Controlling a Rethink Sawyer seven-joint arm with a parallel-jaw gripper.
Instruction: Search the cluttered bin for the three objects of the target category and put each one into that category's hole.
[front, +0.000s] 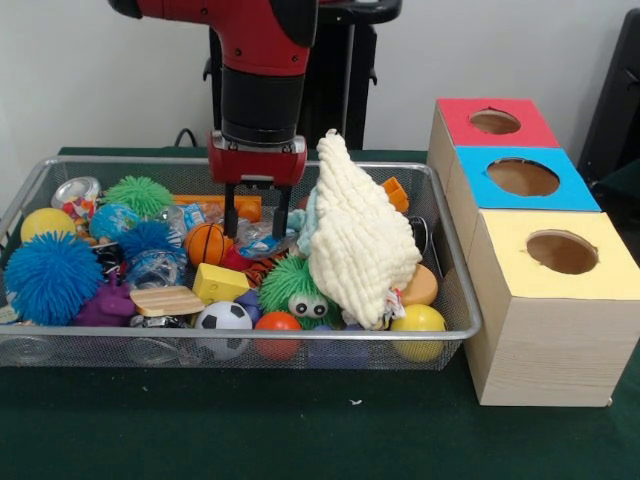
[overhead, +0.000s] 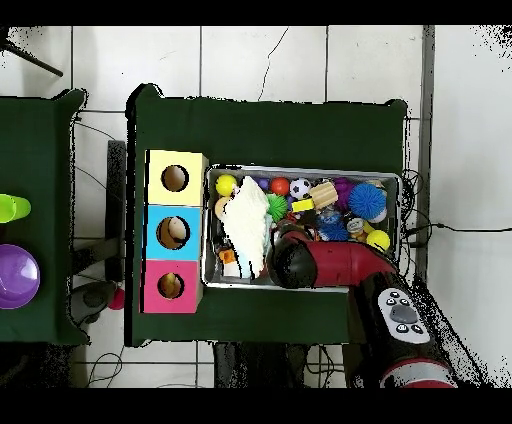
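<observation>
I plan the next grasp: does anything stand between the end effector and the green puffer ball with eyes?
Nothing visible covers the green puffer ball. The open end effector hangs just behind it, over a small basketball. The white cloth leans close beside it.

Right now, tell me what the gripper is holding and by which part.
Nothing is held. The gripper hangs open above the silver wire-mesh bin, its two black fingers apart and empty over the clutter.

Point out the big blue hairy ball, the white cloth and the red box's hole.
Blue hairy ball (front: 52, 277), front view, centre of its bristly body.
White cloth (front: 358, 240), front view, middle of the upright bundle.
Red box's hole (front: 495, 122), front view, centre of the cut-out.
</observation>
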